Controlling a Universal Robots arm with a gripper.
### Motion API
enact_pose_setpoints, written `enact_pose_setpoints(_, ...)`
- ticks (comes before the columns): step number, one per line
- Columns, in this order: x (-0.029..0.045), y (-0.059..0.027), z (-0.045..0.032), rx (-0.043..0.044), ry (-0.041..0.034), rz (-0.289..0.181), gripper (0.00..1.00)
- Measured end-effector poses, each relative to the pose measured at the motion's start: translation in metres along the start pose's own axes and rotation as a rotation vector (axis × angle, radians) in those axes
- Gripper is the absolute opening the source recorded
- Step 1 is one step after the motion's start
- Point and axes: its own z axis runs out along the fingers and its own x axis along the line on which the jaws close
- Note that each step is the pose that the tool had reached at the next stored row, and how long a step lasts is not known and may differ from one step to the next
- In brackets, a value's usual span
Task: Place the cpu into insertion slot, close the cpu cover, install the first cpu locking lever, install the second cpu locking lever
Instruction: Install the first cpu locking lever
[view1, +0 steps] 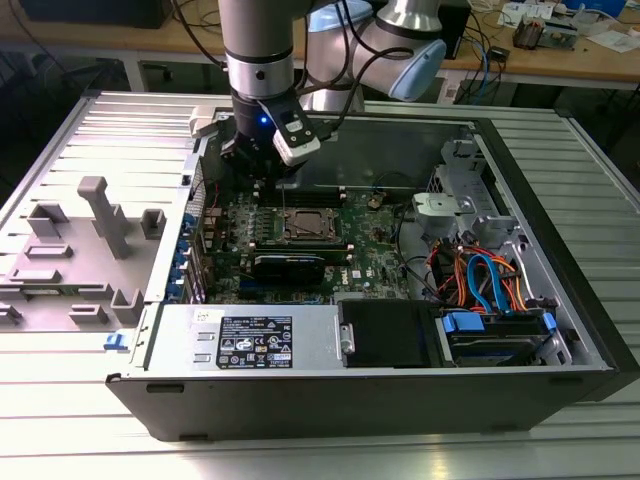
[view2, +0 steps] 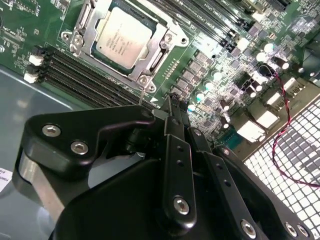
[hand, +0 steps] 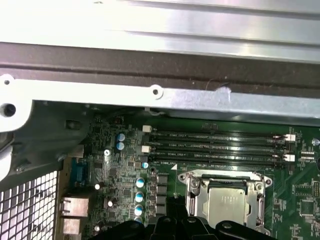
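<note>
The cpu (view2: 123, 37) is seated in the slot (view2: 76, 41), with the cover (view2: 162, 35) lying flat over its edges. The gripper (view2: 171, 102) hangs just beside the slot's corner, with its fingers pressed together and gripping nothing. Step in hand: the first lever (view2: 142, 95), apparently unlatched. This calls for fine fingertip alignment against that thin rod.

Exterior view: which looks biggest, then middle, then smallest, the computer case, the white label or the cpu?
1. The computer case, by far the largest.
2. The white label.
3. The cpu, smallest, though it sits farther from the camera than the label.
</note>
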Motion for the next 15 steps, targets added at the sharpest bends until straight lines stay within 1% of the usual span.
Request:
enact_pose_setpoints(2, 0.0002, 0.0009, -0.0002, -0.0002, 0.0002, 0.000, 0.11)
enact_pose_setpoints(5, 0.0002, 0.0046, -0.0034, 0.0000, 0.0057, 0.000, 0.11)
enact_pose_setpoints(7, 0.0000, 0.0073, -0.0045, 0.0007, 0.0062, 0.000, 0.11)
enact_pose_setpoints(8, -0.0001, 0.0091, -0.0045, 0.0025, 0.0064, 0.000, 0.11)
enact_pose_setpoints(9, -0.0003, 0.0116, -0.0045, 0.0097, 0.0068, 0.001, 0.11)
enact_pose_setpoints(12, -0.0007, 0.0157, -0.0043, 0.0210, 0.0113, 0.001, 0.11)
enact_pose_setpoints(15, -0.0009, 0.0161, -0.0044, 0.0219, 0.0121, 0.001, 0.11)
